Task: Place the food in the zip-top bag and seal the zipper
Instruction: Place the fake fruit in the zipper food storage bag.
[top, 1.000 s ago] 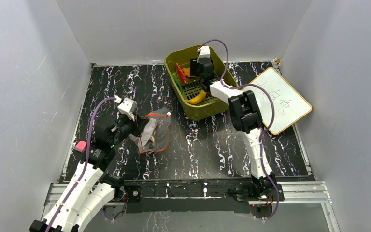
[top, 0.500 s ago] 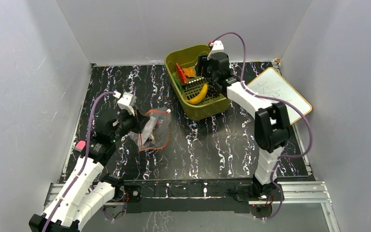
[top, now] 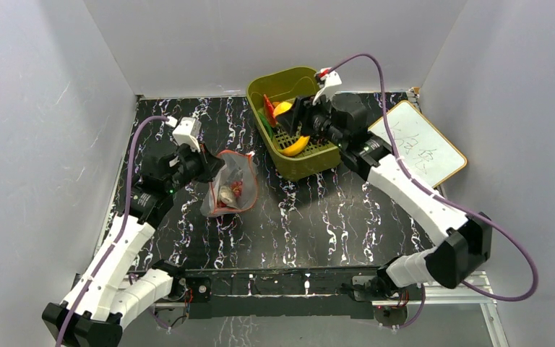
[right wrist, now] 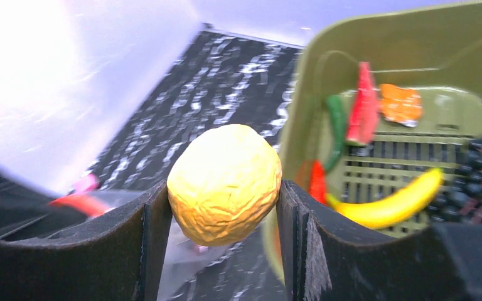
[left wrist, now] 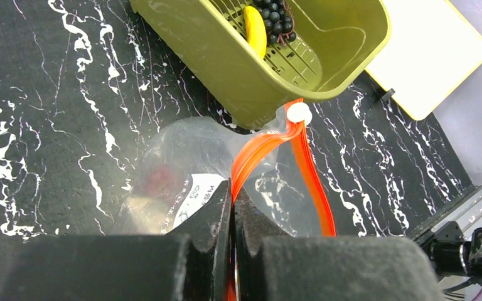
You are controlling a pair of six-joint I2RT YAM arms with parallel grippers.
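Note:
The clear zip-top bag (top: 231, 189) lies on the table left of the olive-green basket (top: 303, 165). My left gripper (top: 206, 168) is shut on its red-orange zipper strip (left wrist: 260, 150), holding the mouth up and open; a few small foods sit inside the bag (left wrist: 163, 182). My right gripper (top: 293, 113) is shut on the orange (right wrist: 224, 183), held above the basket's left side; the orange also shows in the top view (top: 282, 109). In the basket are the yellow banana (top: 296, 145), the grape bunch (right wrist: 477, 175), the watermelon slice (right wrist: 363, 106), a red chili (right wrist: 317, 180) and green and orange bits.
A white board (top: 423, 144) leans at the right of the basket. White walls close the table at left, back and right. The arm bases sit on a rail (top: 296, 283) at the near edge.
My right arm has swung out and lifted the orange up out of the basket, toward its left side. My left gripper has raised the bag's zipper edge, so the mouth stands more open.

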